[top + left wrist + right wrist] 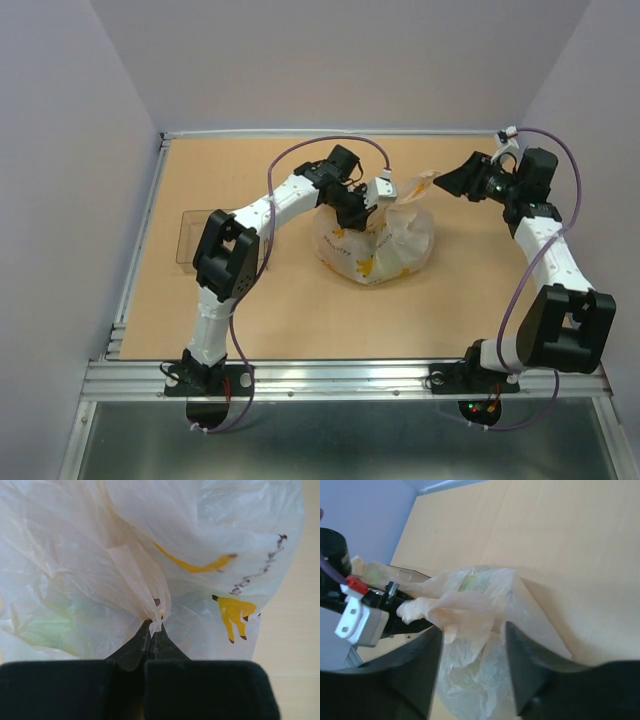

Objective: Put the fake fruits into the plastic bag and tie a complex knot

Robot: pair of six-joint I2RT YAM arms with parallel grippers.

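The plastic bag (380,248), whitish with yellow banana prints, sits bulging at the table's middle. My left gripper (368,205) is shut on a gathered pinch of the bag's top; the left wrist view shows its jaws (152,630) closed on the film (200,540). My right gripper (452,182) is open, just right of the bag's raised twisted handle (420,185). In the right wrist view the handle (465,607) lies between my spread fingers (520,660), not clamped. The fake fruits are inside the bag; only a faint green patch (50,625) shows through.
A clear rigid tray (190,238) lies at the table's left, partly behind my left arm. Its corner also shows in the right wrist view (407,572). White walls close the back and sides. A metal rail runs along the near edge.
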